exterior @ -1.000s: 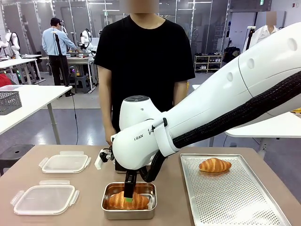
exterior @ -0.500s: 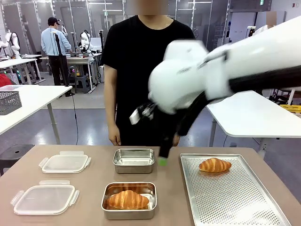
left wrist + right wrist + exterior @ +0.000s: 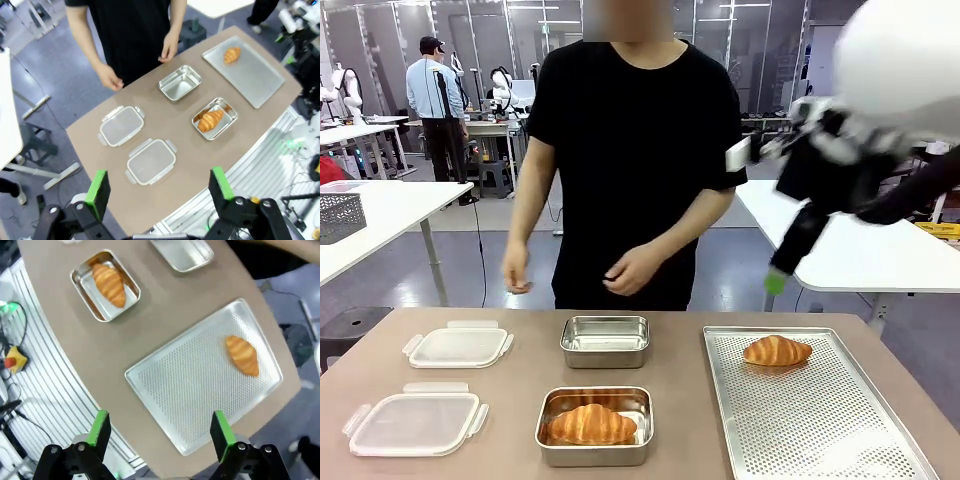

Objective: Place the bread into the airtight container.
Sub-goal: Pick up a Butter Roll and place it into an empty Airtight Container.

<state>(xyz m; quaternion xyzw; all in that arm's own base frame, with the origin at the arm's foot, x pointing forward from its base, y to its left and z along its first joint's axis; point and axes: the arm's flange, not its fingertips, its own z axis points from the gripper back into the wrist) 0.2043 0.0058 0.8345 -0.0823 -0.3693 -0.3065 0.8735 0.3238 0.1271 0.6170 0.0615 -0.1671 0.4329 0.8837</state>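
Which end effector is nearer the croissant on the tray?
Right. The right end effector hangs open, raised over the tray, near that croissant. The left end effector is high off the table's other end, the croissant far across its view.

A golden-brown crescent croissant (image 3: pixel 590 424) lies flat inside the nearer rectangular stainless-steel container (image 3: pixel 595 456), which stands lidless on the desk (image 3: pixel 680 400). A second steel container (image 3: pixel 605 341) stands empty just behind it. Another golden croissant (image 3: pixel 777 350) lies toward the far end of the perforated metal tray (image 3: pixel 820 430) at the right, and two clear clip-on plastic lids (image 3: pixel 458 346) (image 3: pixel 415 423) lie flat at the left.
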